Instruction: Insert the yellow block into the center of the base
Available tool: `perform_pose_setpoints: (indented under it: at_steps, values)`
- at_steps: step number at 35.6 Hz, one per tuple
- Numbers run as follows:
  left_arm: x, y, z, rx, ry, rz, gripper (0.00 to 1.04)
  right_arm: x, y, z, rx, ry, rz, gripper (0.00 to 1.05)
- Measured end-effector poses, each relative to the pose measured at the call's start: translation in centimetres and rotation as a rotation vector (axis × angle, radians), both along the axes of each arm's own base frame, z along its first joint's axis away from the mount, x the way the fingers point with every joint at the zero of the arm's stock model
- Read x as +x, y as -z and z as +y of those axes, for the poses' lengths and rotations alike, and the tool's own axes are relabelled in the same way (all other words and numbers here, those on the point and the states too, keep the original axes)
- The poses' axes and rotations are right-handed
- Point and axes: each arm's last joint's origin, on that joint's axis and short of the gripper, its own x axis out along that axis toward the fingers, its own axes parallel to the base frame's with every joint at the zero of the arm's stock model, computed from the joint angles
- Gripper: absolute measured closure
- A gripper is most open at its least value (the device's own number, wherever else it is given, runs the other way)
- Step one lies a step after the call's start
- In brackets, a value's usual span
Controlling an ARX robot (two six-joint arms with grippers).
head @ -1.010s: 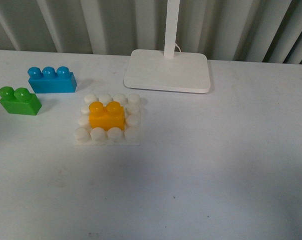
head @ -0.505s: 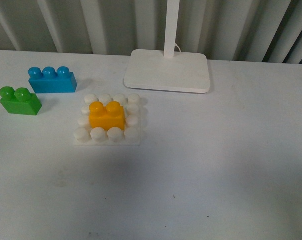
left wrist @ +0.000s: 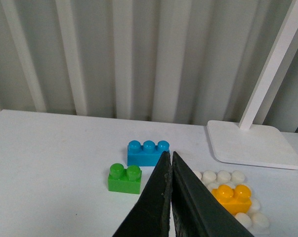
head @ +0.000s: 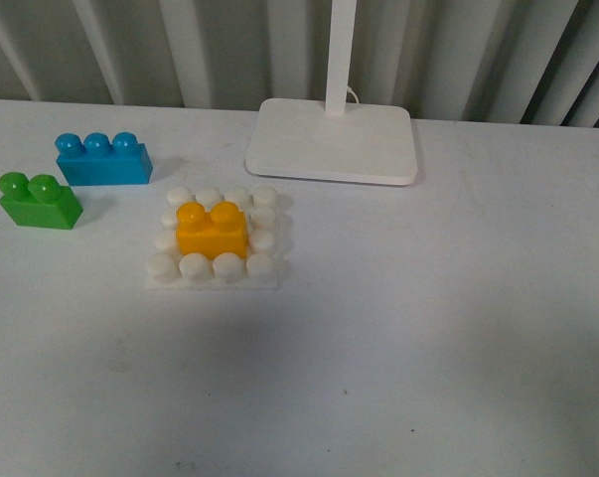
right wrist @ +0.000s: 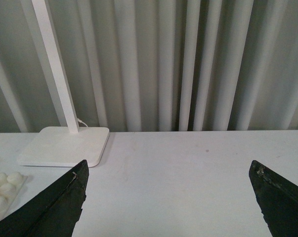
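The yellow block point(head: 212, 230) sits upright on the middle studs of the white base point(head: 213, 281), with white studs showing all round it. Neither arm appears in the front view. In the left wrist view my left gripper point(left wrist: 171, 160) is shut with nothing in it, held back from the yellow block point(left wrist: 232, 198) and the base point(left wrist: 260, 221). My right gripper point(right wrist: 168, 168) is open and empty above bare table. An edge of the base point(right wrist: 5, 185) shows at the side of that view.
A green two-stud brick point(head: 39, 200) and a blue three-stud brick point(head: 102, 159) lie left of the base. A white lamp foot point(head: 333, 140) with its post stands behind it. A grey ribbed wall closes off the back of the white table.
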Motion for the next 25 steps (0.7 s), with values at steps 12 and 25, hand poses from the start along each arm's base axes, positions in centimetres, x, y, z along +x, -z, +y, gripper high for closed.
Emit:
perform_pose_setpoints:
  at_steps: [12, 25]
  values:
    - [-1.0, -0.2, 0.0, 0.000, 0.000, -0.009, 1.01, 0.0, 0.0, 0.0, 0.000, 0.000, 0.000, 0.09]
    - [-2.0, -0.2, 0.0, 0.000, 0.000, -0.011, 1.01, 0.0, 0.0, 0.0, 0.000, 0.000, 0.000, 0.09]
